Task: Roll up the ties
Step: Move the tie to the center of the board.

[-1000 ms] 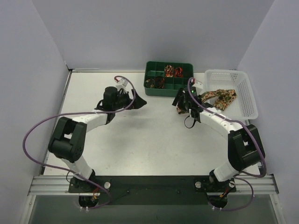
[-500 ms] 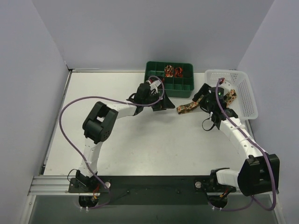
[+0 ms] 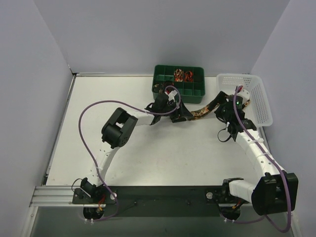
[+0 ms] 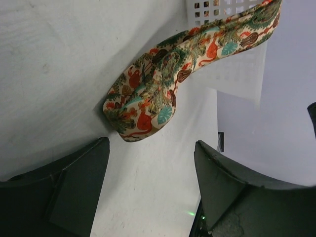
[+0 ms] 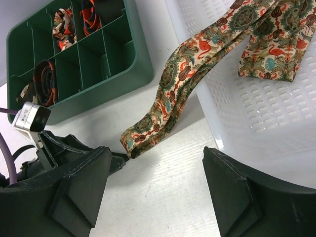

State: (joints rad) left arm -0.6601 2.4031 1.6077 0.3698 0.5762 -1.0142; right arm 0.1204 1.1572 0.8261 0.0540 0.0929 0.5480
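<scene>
A long patterned tie (image 3: 200, 112) hangs out of the white basket (image 3: 264, 106) over its rim. Its folded end (image 4: 145, 108) lies on the table. My left gripper (image 3: 184, 115) is open right at that end, and its fingers (image 4: 79, 177) straddle bare table just short of the fabric, touching nothing. My right gripper (image 3: 221, 110) is open too, above the table beside the basket, with the tie (image 5: 173, 91) ahead of its fingers (image 5: 232, 192). The left gripper's fingertips (image 5: 114, 159) show next to the tie's end. Rolled ties (image 5: 44, 76) sit in the green box (image 5: 123, 74).
The green compartment box (image 3: 177, 98) stands just behind the left gripper, with coils (image 3: 182, 75) in its back cells. More of the tie (image 5: 276, 54) lies bunched inside the white basket (image 5: 256, 113). Purple cables loop over both arms.
The left arm swung right across the table to the tie's end, its jaws narrowing a little. The right gripper moved right, toward the basket. The tie now stretches from basket to table.
</scene>
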